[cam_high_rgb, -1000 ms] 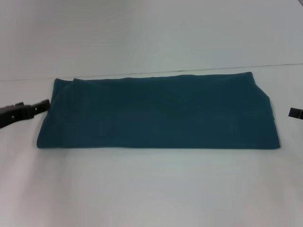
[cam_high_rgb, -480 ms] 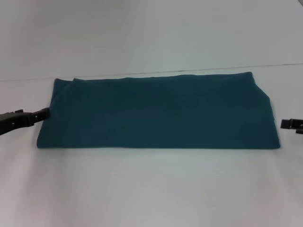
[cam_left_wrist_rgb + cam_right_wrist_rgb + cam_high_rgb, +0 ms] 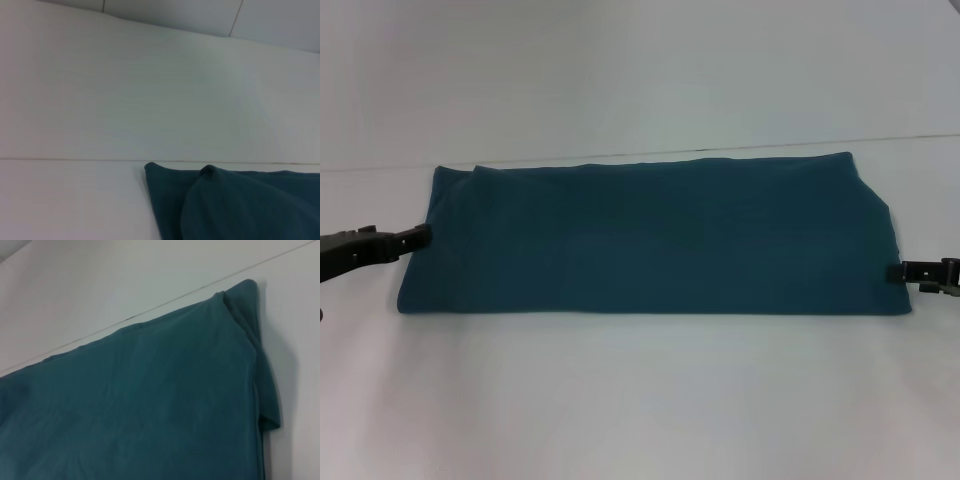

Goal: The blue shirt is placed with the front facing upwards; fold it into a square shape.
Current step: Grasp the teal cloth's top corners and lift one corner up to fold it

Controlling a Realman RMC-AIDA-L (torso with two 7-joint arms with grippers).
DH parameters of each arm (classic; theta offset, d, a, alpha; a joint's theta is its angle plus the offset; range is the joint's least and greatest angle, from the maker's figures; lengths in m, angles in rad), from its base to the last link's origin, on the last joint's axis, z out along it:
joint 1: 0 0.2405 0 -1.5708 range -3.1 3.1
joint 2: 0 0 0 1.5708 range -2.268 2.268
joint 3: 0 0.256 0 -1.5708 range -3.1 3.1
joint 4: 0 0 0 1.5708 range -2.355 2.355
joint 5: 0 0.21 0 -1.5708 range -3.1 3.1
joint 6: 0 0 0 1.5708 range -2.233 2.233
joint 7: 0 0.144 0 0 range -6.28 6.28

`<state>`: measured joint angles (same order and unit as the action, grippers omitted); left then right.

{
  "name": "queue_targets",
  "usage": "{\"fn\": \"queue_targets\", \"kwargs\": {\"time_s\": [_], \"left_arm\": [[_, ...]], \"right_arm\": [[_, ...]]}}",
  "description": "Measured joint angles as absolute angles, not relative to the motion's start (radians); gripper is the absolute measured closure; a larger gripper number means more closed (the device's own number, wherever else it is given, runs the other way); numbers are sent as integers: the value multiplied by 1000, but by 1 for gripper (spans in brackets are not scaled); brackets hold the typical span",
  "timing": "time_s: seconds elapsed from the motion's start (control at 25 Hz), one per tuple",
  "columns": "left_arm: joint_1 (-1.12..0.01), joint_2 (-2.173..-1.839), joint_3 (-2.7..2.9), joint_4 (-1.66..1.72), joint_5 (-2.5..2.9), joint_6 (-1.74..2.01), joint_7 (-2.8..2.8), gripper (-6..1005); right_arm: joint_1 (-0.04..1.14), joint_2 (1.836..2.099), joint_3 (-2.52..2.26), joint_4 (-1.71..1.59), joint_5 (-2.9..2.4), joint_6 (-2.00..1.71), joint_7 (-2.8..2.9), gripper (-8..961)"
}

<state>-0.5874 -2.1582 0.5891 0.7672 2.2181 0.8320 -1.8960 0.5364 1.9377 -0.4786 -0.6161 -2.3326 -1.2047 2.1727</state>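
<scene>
Blue shirt [image 3: 650, 238] lies mid-table already folded into a long band, final square fold remaining; left gripper [image 3: 418, 238] at nine o'clock, right gripper [image 3: 902, 271] at three, jaw openings impossible to tell

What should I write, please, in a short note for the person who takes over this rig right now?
Left gripper: at the left short edge of the blue shirt, low over the table; whether the jaws are open cannot be told.
Right gripper: at the shirt's right short edge, same doubt.
Shirt: lies flat as a long band across the table, already folded lengthwise; no lettering shows on top.
Done: the lengthwise folds.
Left: probably grasp both ends and fold the band across itself until it is square.
</scene>
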Motion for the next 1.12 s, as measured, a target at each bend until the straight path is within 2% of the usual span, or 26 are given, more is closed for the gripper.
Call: {"fn": "queue_targets", "kwargs": {"time_s": [1.12], "left_arm": [[-588,-2157,591,762,2218,825,-1896,137]], "right_arm": [[560,1958,-496,-569,-2333,-1145,2164,229]]}}
